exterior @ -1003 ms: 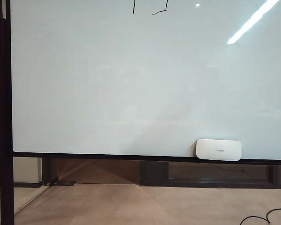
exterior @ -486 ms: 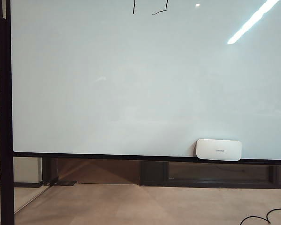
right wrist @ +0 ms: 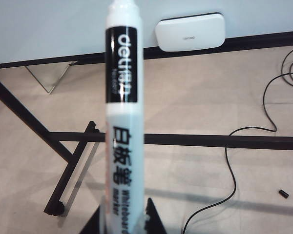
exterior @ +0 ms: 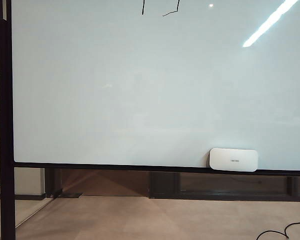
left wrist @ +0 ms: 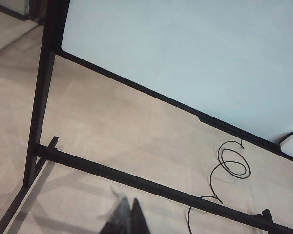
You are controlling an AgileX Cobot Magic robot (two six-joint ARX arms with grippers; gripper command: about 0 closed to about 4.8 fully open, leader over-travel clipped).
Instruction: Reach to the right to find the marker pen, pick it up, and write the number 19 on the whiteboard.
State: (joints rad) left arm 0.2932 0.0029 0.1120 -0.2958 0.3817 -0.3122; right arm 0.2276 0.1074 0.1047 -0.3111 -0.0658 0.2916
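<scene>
The whiteboard (exterior: 155, 85) fills most of the exterior view, framed in thin black and carried on a black stand (exterior: 5, 125) whose upright is seen at 9 o'clock. The number 19 (exterior: 160, 7) is found at 12 o'clock on the board, cut off by the picture's upper edge: only the lower end of a short vertical stroke and a hooked stroke can be made out. A white rounded eraser (exterior: 233, 159) rests on the board's lower rail at about 5 o'clock. A reflected ceiling light is seen at 2 o'clock. Neither arm is shown in this view.

In the right wrist view the marker pen (right wrist: 124, 122) is held upright between the fingers of the right gripper (right wrist: 123, 219); the fingers are closed on its lower barrel, and only their dark tips are visible at the frame's edge. The pen's tip end is cropped out. Beyond it, the eraser (right wrist: 190, 32), the stand's floor bars and a black cable (right wrist: 249, 141) on the floor are seen, with a small dark object (right wrist: 283, 193) lying apart from the cable.

In the left wrist view the left gripper (left wrist: 127, 219) is shown only as blurred dark tips that appear pressed together with nothing between them. The board's lower corner (left wrist: 68, 46) and a coiled cable (left wrist: 229, 165) are visible.
</scene>
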